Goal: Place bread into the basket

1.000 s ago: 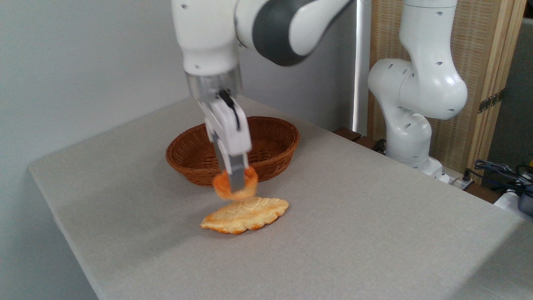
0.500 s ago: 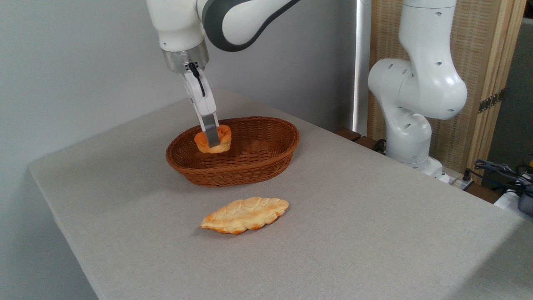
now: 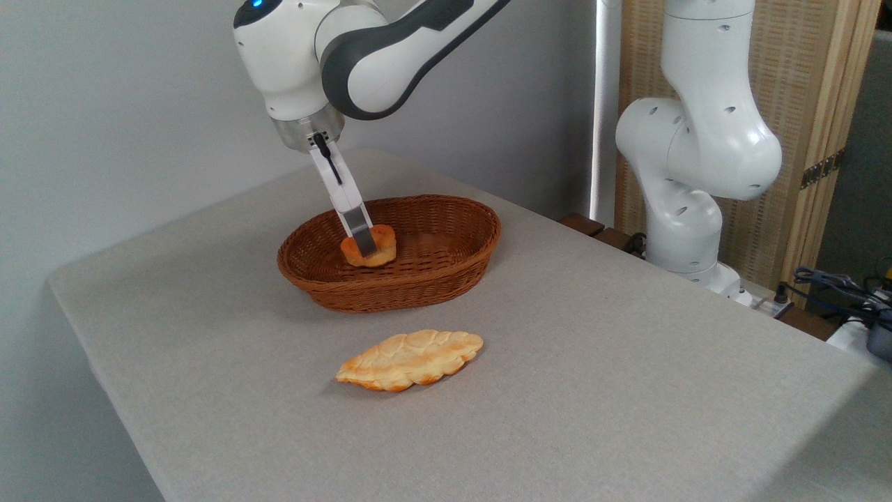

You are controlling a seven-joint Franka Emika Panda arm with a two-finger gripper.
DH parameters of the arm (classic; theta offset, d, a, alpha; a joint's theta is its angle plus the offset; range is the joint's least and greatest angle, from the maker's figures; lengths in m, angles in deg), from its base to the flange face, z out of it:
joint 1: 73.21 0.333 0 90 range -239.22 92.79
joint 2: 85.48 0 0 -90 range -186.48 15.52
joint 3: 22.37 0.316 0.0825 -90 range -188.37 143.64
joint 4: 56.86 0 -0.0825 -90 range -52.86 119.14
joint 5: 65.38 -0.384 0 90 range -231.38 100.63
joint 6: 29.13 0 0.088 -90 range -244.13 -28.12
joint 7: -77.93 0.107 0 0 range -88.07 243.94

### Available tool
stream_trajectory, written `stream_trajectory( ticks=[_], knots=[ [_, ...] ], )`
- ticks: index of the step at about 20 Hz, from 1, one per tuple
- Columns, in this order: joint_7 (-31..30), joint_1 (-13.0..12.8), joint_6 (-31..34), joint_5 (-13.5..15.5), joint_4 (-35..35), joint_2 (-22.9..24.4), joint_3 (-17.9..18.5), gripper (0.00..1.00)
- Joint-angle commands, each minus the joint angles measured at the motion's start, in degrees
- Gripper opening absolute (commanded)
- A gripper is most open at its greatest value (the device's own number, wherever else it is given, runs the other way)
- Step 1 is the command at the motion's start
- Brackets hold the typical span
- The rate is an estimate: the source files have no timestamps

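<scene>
The bread [image 3: 382, 249], a small deep-orange bun, is low inside the brown wicker basket [image 3: 453, 275], toward its left half. My gripper [image 3: 365, 247] reaches down into the basket from the upper left, tilted, and is opening to release the bread. One grey fingertip [image 3: 362, 237] crosses the front of the bun; the other finger is hidden behind it. I cannot tell whether the bun touches the basket floor.
A longer, paler leaf-shaped loaf [image 3: 411, 359] lies on the grey table [image 3: 592, 390] in front of the basket. The arm's white base [image 3: 686, 230] stands at the table's right rear, with cables [image 3: 836, 286] and a wooden screen [image 3: 815, 104] beyond.
The gripper carried the bread from just above the leaf-shaped loaf up and back over the basket rim, then lowered it inside the basket. The loaf and basket have not moved.
</scene>
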Motion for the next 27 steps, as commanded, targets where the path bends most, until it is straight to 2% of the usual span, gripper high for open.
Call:
stream_trajectory(
  ticks=[1, 4, 6, 10, 14, 19, 21, 24, 27],
  knots=[
    [-0.2, 0.1, 0.1, 0.6, -0.7, 0.2, 0.3, 1.0],
    [-0.2, 0.6, 0.2, 0.5, -1.1, 1.2, 0.8, 1.0],
    [-0.2, 1.5, 0.4, -1.2, -2.4, 2.1, 1.9, 1.0],
    [0.2, 1.6, 1.0, -2.7, -5.4, 4.0, 8.8, 1.0],
    [1.1, 1.6, 1.1, -7.8, -8.6, 4.4, 14.5, 1.0],
    [1.2, 1.6, 5.1, -8.3, -13.0, 4.2, 22.0, 1.0],
    [1.2, 1.6, 5.9, -9.0, -13.1, 4.1, 22.3, 1.0],
    [1.0, 1.6, 5.9, -13.9, -13.1, 3.9, 22.3, 1.0],
    [0.5, 1.6, 6.4, -13.4, -13.8, 3.9, 22.4, 1.0]
  ],
)
